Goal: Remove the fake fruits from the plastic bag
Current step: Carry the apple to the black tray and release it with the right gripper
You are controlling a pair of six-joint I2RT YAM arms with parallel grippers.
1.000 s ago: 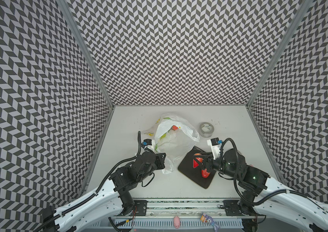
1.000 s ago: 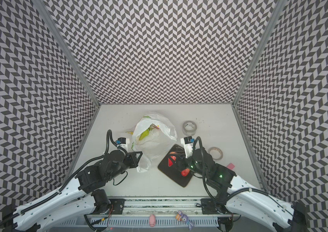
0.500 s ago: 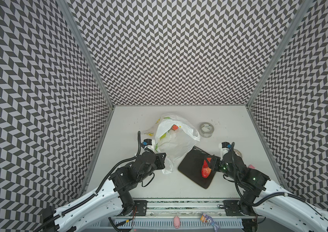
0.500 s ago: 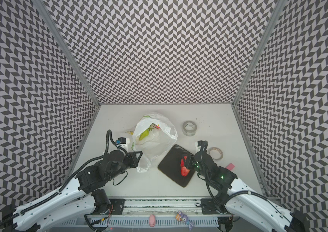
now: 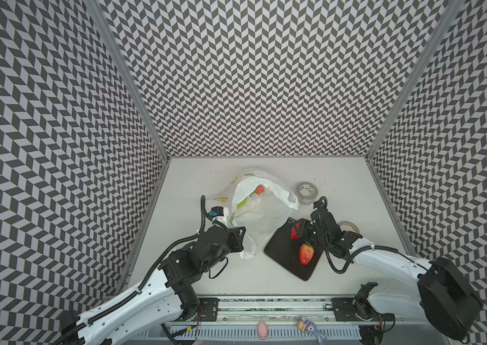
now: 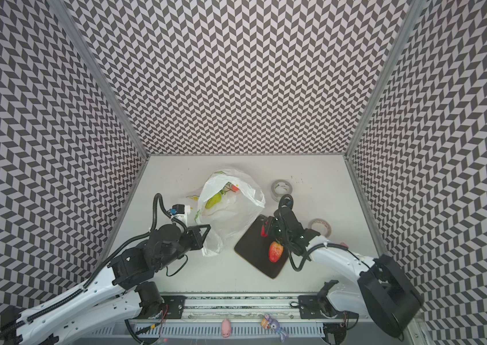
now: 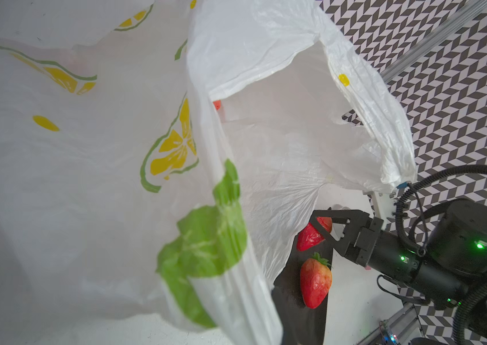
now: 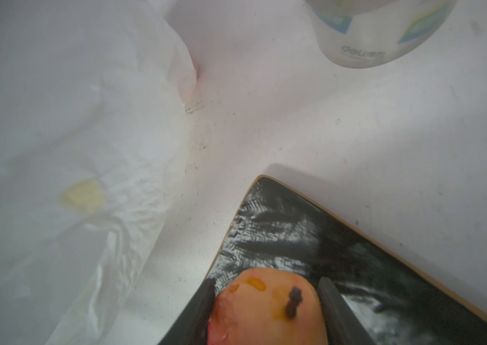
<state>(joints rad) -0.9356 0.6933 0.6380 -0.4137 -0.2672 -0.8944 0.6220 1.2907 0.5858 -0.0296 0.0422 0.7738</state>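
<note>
The plastic bag (image 5: pixel 263 218) stands open mid-bench (image 5: pixel 188 191), its near edge clenched in the left pincer (image 5: pixel 241 240). A black board (image 5: pixel 284 252) lies toward the front edge. Over it the right pincer (image 8: pixel 267 295) grasps a red fruit (image 5: pixel 294 233) beside a loose strawberry (image 5: pixel 306 254). Other fake fruits (image 6: pixel 213 200) sit inside the bag.

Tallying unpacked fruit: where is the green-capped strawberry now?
In both top views the strawberry lies on the dark board, right of the plastic bag, beside the right pincer gripping a red fruit.
</note>
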